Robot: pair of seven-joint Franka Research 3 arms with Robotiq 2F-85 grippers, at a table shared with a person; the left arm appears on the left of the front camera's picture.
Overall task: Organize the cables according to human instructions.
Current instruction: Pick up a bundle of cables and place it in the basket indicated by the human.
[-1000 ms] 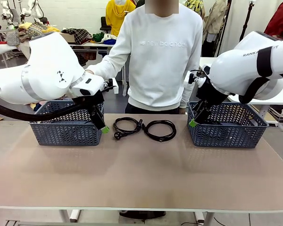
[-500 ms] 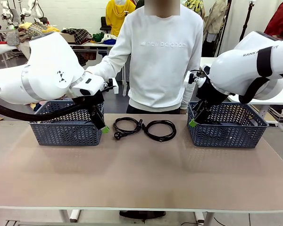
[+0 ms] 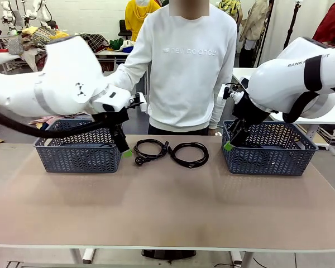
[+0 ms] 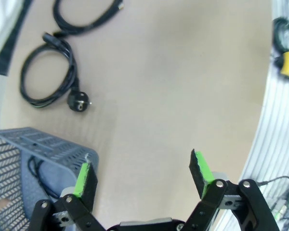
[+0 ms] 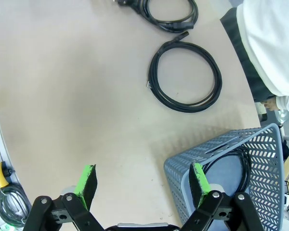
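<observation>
I see 2 loose cables mid-table, Schuko-plug cable just beside plain cable | third cable in left basket, fourth cable in right basket | left gripper released, empty, at left basket's corner | right gripper released, empty, at right basket's corner | person behind table

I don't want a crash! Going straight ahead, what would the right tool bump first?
Probably the corner of the basket, under one finger of the right tool; the other would meet bare table. Depth is unclear.
</observation>
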